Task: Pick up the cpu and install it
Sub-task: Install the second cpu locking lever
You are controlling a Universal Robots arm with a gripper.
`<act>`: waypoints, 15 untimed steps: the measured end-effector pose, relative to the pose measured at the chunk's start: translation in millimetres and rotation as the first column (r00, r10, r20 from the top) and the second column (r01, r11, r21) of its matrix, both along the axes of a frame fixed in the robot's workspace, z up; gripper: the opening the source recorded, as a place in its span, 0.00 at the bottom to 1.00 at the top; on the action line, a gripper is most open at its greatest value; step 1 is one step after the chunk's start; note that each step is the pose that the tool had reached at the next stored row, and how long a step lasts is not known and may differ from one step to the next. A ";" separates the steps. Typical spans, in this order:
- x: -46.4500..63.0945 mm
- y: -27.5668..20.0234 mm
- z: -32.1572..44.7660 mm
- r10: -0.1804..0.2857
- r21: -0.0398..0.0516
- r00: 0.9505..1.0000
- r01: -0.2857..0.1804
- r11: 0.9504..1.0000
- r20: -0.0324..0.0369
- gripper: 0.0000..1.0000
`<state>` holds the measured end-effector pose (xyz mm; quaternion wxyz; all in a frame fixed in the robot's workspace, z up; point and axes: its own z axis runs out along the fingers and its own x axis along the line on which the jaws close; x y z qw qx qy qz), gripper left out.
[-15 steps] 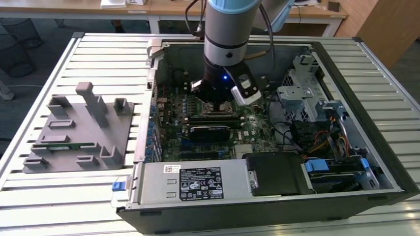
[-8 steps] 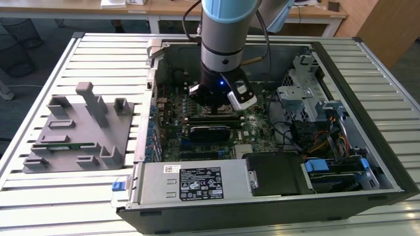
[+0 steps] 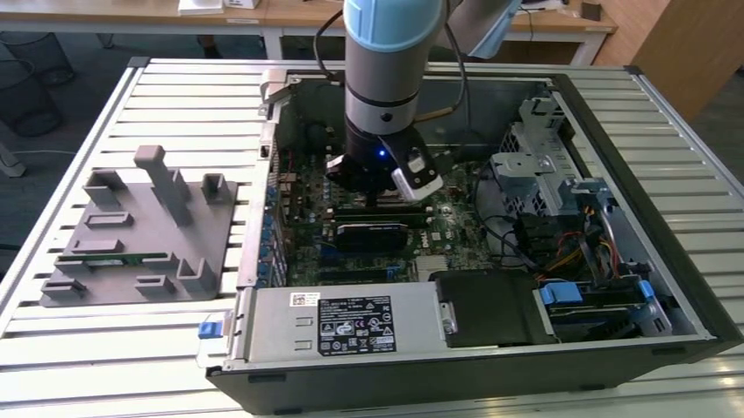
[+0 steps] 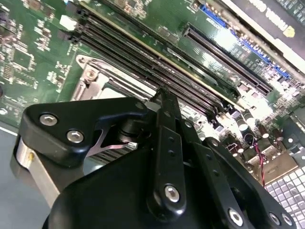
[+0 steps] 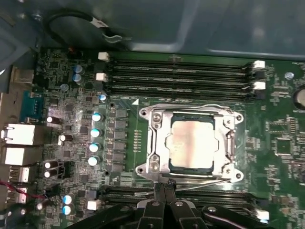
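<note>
Ribbed white slats form the tabletop (image 3: 70, 366) on which an open computer case (image 3: 651, 139) lies on its side, its dark metal walls framing a green motherboard (image 5: 281, 119) crowded with small parts. At the exterior view's left, a grey moulded fixture (image 3: 139, 235) with upright posts and shallow pockets rests on the slats, one thin green memory stick (image 3: 117, 259) lying in it. One robot arm (image 3: 389, 52), with a smooth grey and pale blue shell, reaches down into the case, and its gripper (image 3: 375, 193) hangs low over the middle of the board. The first wrist view looks straight down on the cpu (image 5: 191, 144), a small flat square chip with a dull silver metal top and a thin dark edge; it is seated inside the square metal socket frame (image 5: 152, 143), which shows bright, stamped steel with screws at the corners. Four long black memory slots (image 5: 181, 74) run parallel beside one side of the socket, with white latches at their ends, and more dark slots run along the opposite side, close under the black jaws. A row of four blue-topped cylindrical capacitors (image 5: 96, 138) stands near the socket, and silver rear ports (image 5: 19, 138) line the board's edge. In both wrist views the jaws appear narrow, the matte black fingers (image 5: 164, 188) drawn close together with nothing between them, their tips just beside the socket frame's edge and clear of the chip. A silver-grey power supply (image 3: 348, 322) with a white label fills the case's near corner.
</note>
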<state>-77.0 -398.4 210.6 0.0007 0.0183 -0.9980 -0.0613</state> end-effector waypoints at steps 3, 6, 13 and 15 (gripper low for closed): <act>-2.9 -0.1 -2.1 0.000 0.010 1.000 0.000 1.000 0.000 0.11; -4.1 -1.4 -3.6 0.000 0.022 1.000 0.000 1.000 0.000 0.11; -4.2 -9.4 -4.2 0.000 0.049 1.000 0.000 0.999 0.000 0.11; -4.6 -10.7 -4.2 0.000 0.067 1.000 0.000 0.998 0.000 0.11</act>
